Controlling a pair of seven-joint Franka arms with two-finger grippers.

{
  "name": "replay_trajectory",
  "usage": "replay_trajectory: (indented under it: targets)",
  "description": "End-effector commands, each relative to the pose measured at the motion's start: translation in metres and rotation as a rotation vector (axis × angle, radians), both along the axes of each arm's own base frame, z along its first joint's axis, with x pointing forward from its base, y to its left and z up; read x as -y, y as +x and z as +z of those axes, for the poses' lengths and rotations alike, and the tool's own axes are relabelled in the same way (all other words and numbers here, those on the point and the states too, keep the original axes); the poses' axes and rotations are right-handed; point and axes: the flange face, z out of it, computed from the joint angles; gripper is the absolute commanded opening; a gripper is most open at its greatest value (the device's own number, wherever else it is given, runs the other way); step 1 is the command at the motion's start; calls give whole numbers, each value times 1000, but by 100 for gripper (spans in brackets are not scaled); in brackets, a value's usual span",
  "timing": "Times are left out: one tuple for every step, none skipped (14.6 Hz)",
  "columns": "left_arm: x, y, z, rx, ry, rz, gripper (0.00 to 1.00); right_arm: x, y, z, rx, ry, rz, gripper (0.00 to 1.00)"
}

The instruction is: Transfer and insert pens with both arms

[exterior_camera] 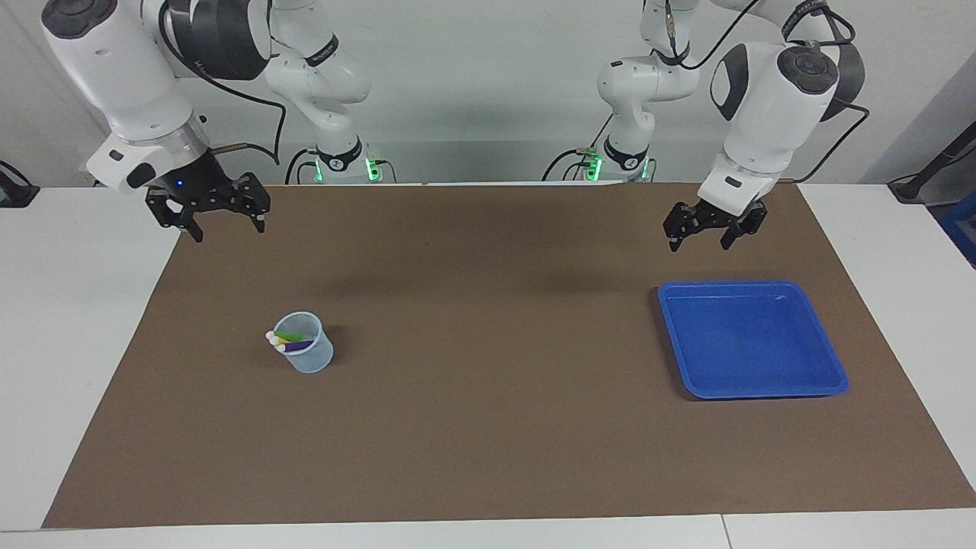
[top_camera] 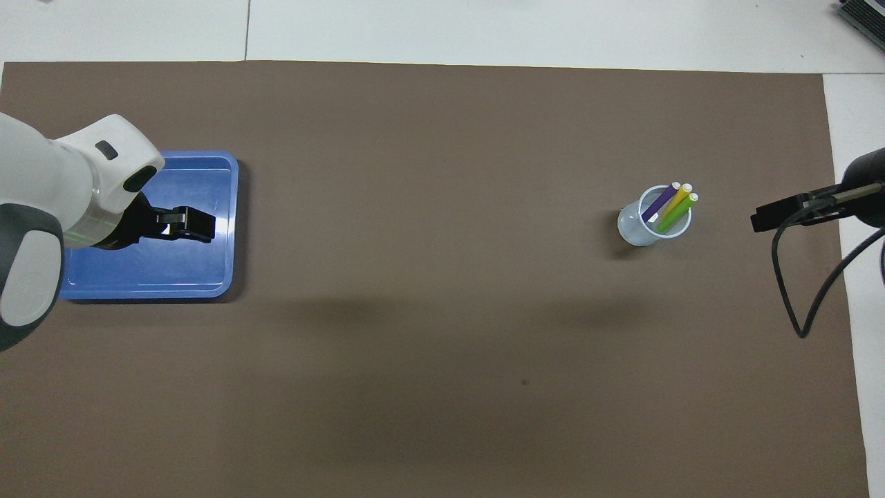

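Observation:
Three pens, purple [top_camera: 660, 202], yellow [top_camera: 677, 199] and green [top_camera: 681, 211], stand leaning together in a clear cup [top_camera: 639, 228] toward the right arm's end of the table. In the facing view the cup [exterior_camera: 309, 358] shows the pens' whitish ends [exterior_camera: 271, 337] over its rim. My right gripper [exterior_camera: 225, 221] is open and empty, raised over the brown mat's corner; only part of it [top_camera: 781, 211] shows in the overhead view. My left gripper [exterior_camera: 713, 235] is open and empty, up in the air over the blue tray [exterior_camera: 755, 343]; it also shows in the overhead view [top_camera: 190, 225].
The blue tray [top_camera: 200, 266] has nothing in it and lies toward the left arm's end of the table. A brown mat [exterior_camera: 488, 427] covers most of the white table [exterior_camera: 69, 305]. A black cable [top_camera: 802, 304] hangs from the right arm.

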Motion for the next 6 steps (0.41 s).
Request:
replay_trajectory:
  targets:
    - [-3, -3, 2, -1, -14, -4, 100, -1, -4, 1, -9, -27, -16, 100]
    - [-5, -3, 4, 1, -12, -4, 100, -1, -4, 1, -9, -27, -16, 100]
    - [-5, -2, 7, 10, -13, -6, 100, -1, -4, 1, -9, -27, -16, 100]
    - [-5, -1, 10, 13, -14, -12, 100, -1, -5, 0, -10, -27, -14, 100]
    - [-5, -2, 10, 13, -14, -15, 100, -2, -4, 0, -10, -27, -13, 100]
    - [-5, -1, 11, 16, -14, -13, 100, -2, -5, 1, -10, -27, -13, 100]
